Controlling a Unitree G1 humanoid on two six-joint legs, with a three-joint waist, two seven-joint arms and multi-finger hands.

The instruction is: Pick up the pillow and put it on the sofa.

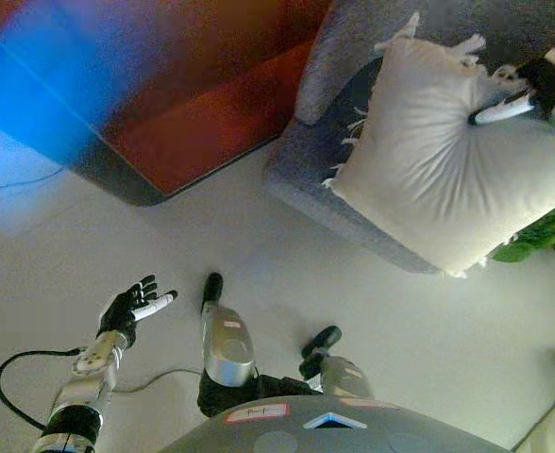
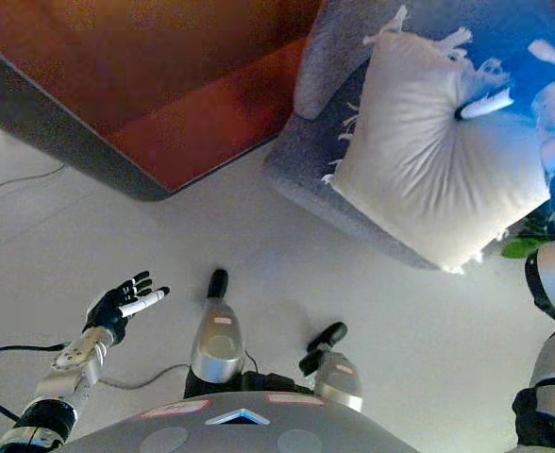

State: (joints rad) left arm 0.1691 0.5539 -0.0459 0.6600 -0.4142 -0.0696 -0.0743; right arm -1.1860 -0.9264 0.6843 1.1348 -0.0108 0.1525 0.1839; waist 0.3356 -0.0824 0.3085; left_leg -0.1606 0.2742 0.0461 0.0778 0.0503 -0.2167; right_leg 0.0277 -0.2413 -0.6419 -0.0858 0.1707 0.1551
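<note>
Hanging low at the near left, the left hand point(image 1: 134, 308) shows its fingers spread and straight, holding nothing, well above the pale floor point(image 1: 259, 255). It is well apart from the furniture.

Farther off, at the upper right, a grey sofa point(image 1: 306, 165) stands with its seat edge running toward the lower right and its padded arm rising behind. The white pillow point(image 1: 438, 156), square with tassels along its edges, overhangs the seat's front edge and covers much of the seat. Whether it rests on the cushion or is only held against it cannot be told.

At the pillow's upper right side the right hand point(image 1: 532, 94) grips it: a black-tipped white finger presses deep into the fabric, which puckers in folds around that spot, and the dark rest of the hand lies against the pillow's far edge.

Just beyond the pillow's lower right corner, something green point(image 1: 542, 241) shows by the sofa.

At the upper left a red-brown panel with a dark grey border point(image 1: 193, 104) slants across the floor, with no gap seen between it and the sofa's arm.
</note>
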